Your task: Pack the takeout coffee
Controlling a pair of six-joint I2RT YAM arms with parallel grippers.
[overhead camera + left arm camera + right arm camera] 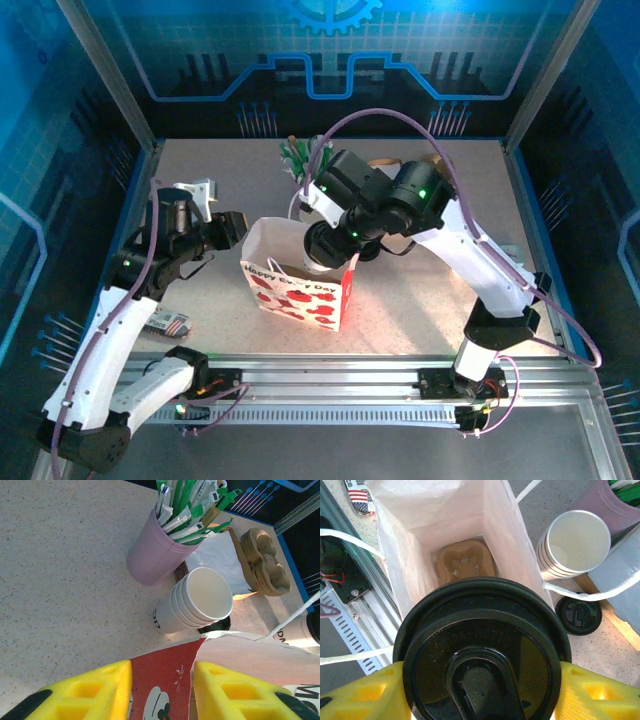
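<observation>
The takeout coffee [480, 655], a white cup [321, 262] with a black lid, hangs in my right gripper [481, 692], which is shut on it with a yellow finger [362, 692] on each side. It sits over the open mouth of the red-and-white gift bag [300, 290], whose white inside [420, 525] holds a brown cardboard carrier [462, 562] at the bottom. My left gripper [161, 690] is at the bag's rear left corner [238, 226]. Its fingers [85, 695] stand apart, with the bag's red wall [160, 680] beyond them.
Behind the bag stand a stack of nested white cups [200, 602], a pink cup of green-white sticks [155, 550], white paper [217, 555] and brown cup carriers [265, 562]. A loose black lid [579, 615] lies by the stack. A small packet [168, 322] lies near the front rail.
</observation>
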